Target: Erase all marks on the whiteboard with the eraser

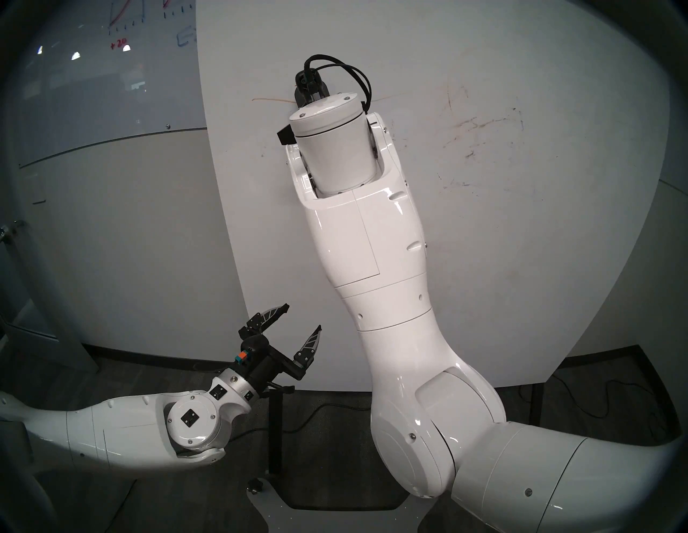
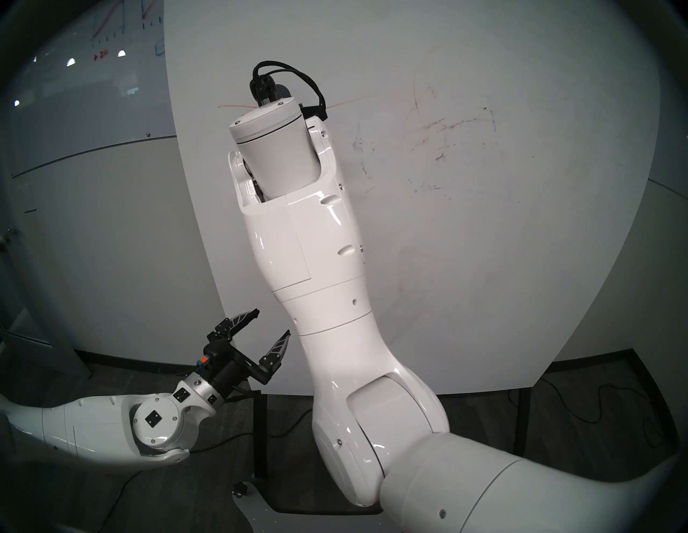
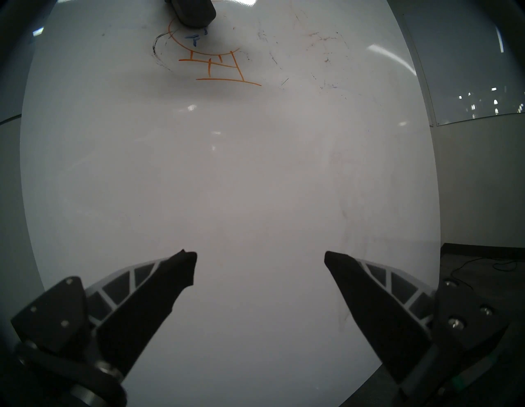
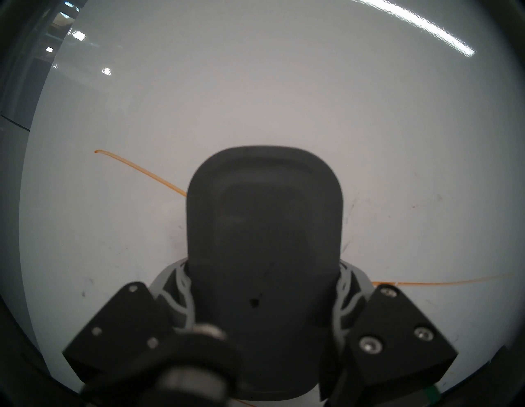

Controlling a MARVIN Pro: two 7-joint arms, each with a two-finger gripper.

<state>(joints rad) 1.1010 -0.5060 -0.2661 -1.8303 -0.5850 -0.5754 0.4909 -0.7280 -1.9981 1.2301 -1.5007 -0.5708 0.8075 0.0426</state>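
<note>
The whiteboard (image 1: 484,260) stands upright in front of me. My right gripper (image 4: 262,272) is shut on the dark grey eraser (image 4: 264,221), which is pressed flat on the board high up. An orange line (image 4: 142,170) runs out from both sides of the eraser. In the left wrist view the eraser (image 3: 196,12) covers the top of the orange helicopter drawing (image 3: 218,62), beside a blue stick figure (image 3: 196,39) and black scribbles (image 3: 157,51). Faint reddish and black smudges (image 1: 480,126) lie to the right. My left gripper (image 1: 301,320) hangs open and empty near the board's lower left.
A grey glass board (image 1: 104,93) with red and blue graph lines hangs on the wall at upper left. The whiteboard's black stand leg (image 1: 275,428) and loose cables (image 1: 614,402) are on the dark floor below. My right forearm hides the board's middle.
</note>
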